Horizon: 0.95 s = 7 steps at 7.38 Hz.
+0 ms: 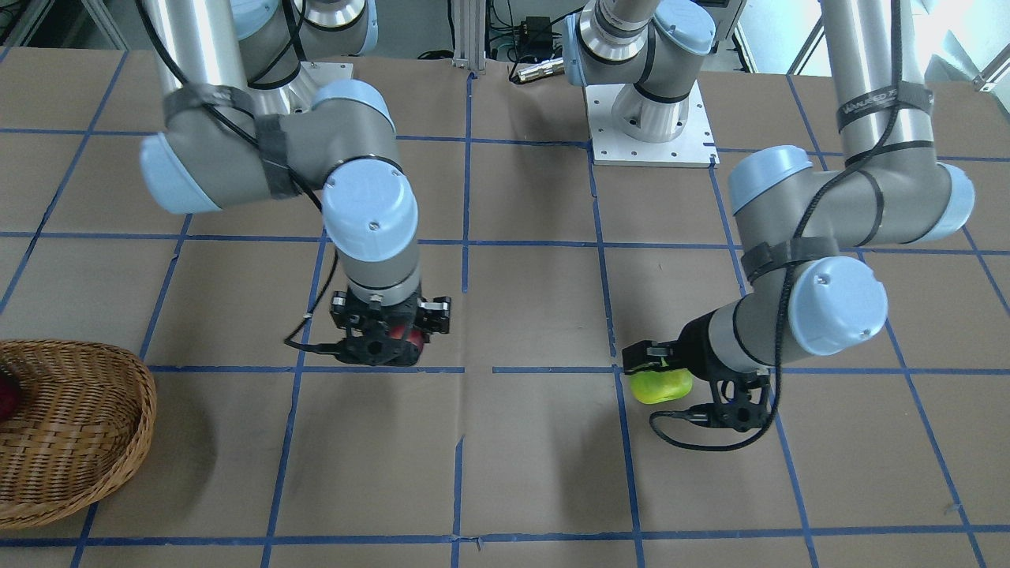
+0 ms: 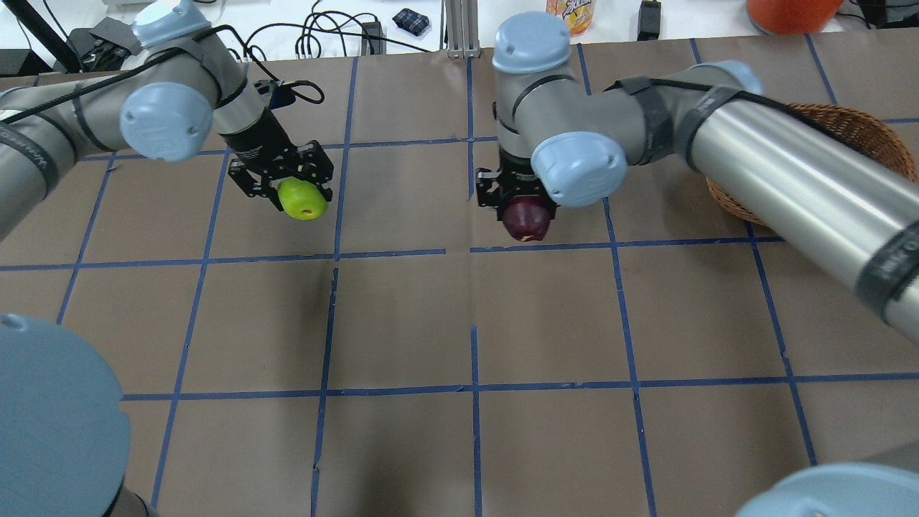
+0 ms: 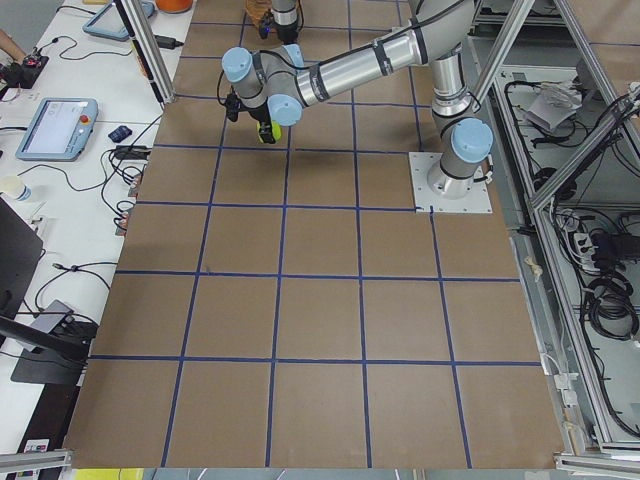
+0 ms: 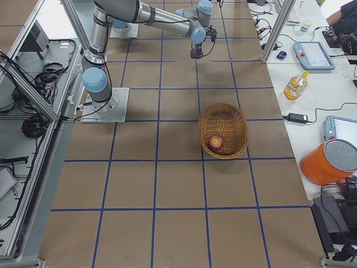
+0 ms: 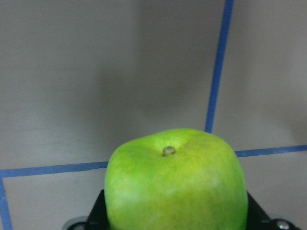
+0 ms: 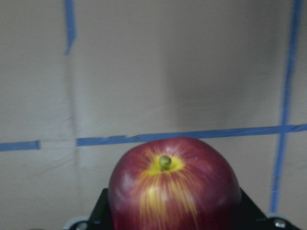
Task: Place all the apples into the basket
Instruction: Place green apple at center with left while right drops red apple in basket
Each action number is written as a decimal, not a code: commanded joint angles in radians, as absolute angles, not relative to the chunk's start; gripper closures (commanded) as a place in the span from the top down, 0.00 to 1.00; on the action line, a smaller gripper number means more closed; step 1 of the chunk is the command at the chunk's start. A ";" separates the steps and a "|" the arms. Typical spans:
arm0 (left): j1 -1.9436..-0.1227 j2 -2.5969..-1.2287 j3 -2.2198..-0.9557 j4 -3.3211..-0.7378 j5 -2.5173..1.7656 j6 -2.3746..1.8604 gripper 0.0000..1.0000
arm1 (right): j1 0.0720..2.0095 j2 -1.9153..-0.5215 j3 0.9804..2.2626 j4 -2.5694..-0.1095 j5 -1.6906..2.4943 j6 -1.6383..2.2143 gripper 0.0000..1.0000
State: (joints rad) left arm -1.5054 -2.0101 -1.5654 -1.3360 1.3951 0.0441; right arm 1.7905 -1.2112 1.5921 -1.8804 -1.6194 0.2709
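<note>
My left gripper (image 2: 293, 188) is shut on the yellow-green apple (image 2: 303, 199) and holds it above the table; the apple fills the lower middle of the left wrist view (image 5: 175, 182). My right gripper (image 2: 522, 202) is shut on the dark maroon apple (image 2: 526, 219), which has yellow streaks at its stem in the right wrist view (image 6: 173, 184), and holds it above the table. The wicker basket (image 4: 223, 111) stands on the robot's right, apart from both grippers, with the red apple (image 4: 215, 143) lying in it. In the front view the basket (image 1: 87, 426) is at the lower left.
The brown table carries a blue tape grid. The left arm's white base plate (image 1: 653, 130) is at the robot's side. Off the table edge beyond the basket stand a juice bottle (image 4: 294, 85), an orange bucket (image 4: 329, 162) and a tablet (image 4: 314, 53).
</note>
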 commanded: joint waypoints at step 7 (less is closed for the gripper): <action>-1.888 -2.148 -1.604 -1.003 1.416 -0.340 1.00 | 1.155 -1.152 1.585 -2.014 -1.713 -0.359 0.00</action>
